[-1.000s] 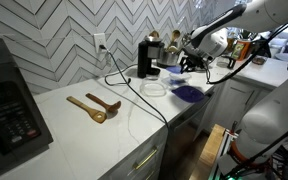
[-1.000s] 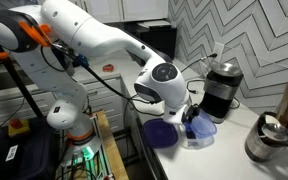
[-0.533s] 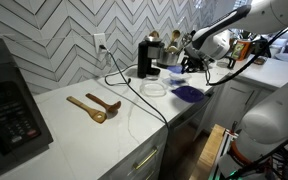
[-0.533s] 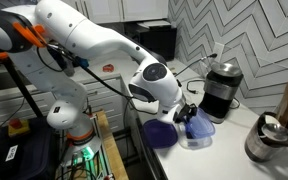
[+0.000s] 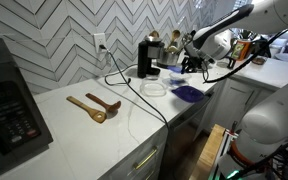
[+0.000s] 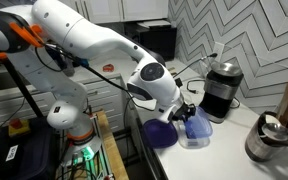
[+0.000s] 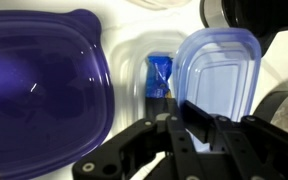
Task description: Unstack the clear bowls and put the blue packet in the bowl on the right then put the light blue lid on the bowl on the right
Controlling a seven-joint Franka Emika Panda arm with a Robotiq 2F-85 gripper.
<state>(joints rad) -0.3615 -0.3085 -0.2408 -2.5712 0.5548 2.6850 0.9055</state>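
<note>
Tool [image 7: 189, 118] tight on light blue lid [image 7: 222, 70]

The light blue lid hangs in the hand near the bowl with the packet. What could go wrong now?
The hand grips the light blue lid only at its edge, and the lid is tilted; it may slip or land crooked.
The blue packet in the clear bowl could keep the lid from seating flat.

Your arm [image 6: 89, 38] sweeps out from its base in a long arc, with the wrist bent downward in both exterior views. Your gripper [image 6: 189, 112] hangs low and points down. In the wrist view its jaws are drawn almost together, pinching the edge of the light blue lid [image 7: 219, 75].
</note>
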